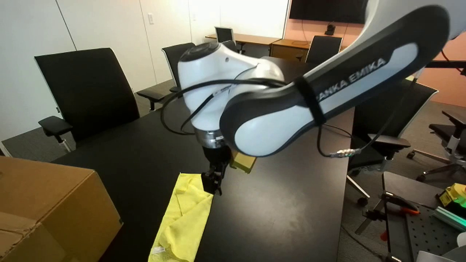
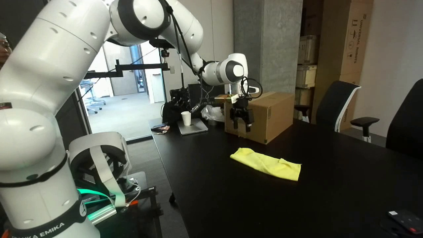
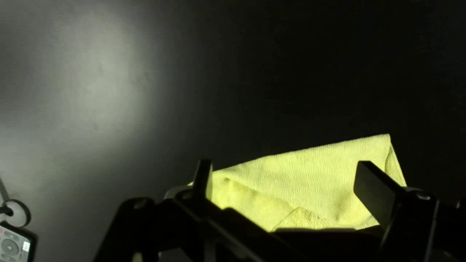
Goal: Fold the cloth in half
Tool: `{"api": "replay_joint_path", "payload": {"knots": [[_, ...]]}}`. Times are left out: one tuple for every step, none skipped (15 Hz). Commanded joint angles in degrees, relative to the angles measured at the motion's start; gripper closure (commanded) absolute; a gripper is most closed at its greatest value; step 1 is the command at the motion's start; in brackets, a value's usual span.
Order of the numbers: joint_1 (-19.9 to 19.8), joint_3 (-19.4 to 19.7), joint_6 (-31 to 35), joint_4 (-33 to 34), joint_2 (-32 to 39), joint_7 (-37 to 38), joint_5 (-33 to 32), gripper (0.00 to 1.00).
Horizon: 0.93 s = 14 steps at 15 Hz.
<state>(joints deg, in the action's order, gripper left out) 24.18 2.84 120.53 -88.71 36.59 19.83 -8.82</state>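
Spread wide and holding nothing, the jaws of a white-and-black Franka robot arm (image 1: 284, 105) hang clear of the soft, pale yellow-green rectangular cloth (image 3: 309, 178), part of which shows in the broad gap between them in the wrist view. The cloth lies on the smooth black surface (image 2: 224, 198), creased and drawn out as a long, narrow strip in both exterior views. At one corner, in the wrist view, what looks like a second layer peeks out, and in an exterior view a small white tag (image 1: 158, 250) shows near one end.

The strip shape and seemingly doubled edge suggest the fold in half is made or nearly so, and the step in hand appears to be the finish, with the jaws off the fabric. Whether the layers meet squarely cannot be told. If the fold passes, the next move calls only for the arm to rise away without brushing the cloth. If not, the empty jaws would need to come down at a loose edge, pinch the upper layer alone and draw it level.

Farther out, a large brown cardboard box (image 2: 281, 119) stands near the cloth; well apart, a white cup (image 2: 186, 118) rests on what looks like a flat grey laptop (image 2: 198, 128).
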Motion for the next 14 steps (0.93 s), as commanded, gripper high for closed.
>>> {"api": "replay_joint_path", "payload": {"knots": [[-4.5,-4.0,-3.0,-12.0,-13.3,-3.1,1.4,0.00],[-5.8,-4.8,-3.7,-14.3,-16.2,-4.1,2.0,0.00],[-7.0,-5.5,-4.4,-16.5,-19.1,-5.1,2.6,0.00],[-8.1,-6.1,-5.0,-18.9,-22.1,-6.2,3.4,0.00],[-9.3,-6.6,-5.6,-21.1,-25.0,-7.4,4.2,0.00],[-10.4,-7.0,-6.3,-23.2,-27.9,-8.6,5.1,0.00],[-11.5,-7.1,-6.1,-25.9,-31.0,-10.0,6.1,0.00],[-12.5,-7.2,-6.7,-28.1,-34.0,-11.3,7.1,0.00],[-13.5,-7.1,-6.4,-30.8,-37.2,-12.7,7.9,0.00],[-14.4,-6.9,-6.7,-33.1,-40.3,-14.0,8.9,0.00],[-15.2,-6.6,-6.6,-35.7,-43.5,-15.4,9.6,0.00],[-16.0,-6.2,-6.6,-38.2,-46.6,-16.9,10.4,0.00],[-16.8,-5.8,-6.9,-40.4,-49.7,-18.4,11.1,0.00],[-17.5,-5.2,-6.8,-42.7,-52.9,-20.1,11.4,0.00]]}}
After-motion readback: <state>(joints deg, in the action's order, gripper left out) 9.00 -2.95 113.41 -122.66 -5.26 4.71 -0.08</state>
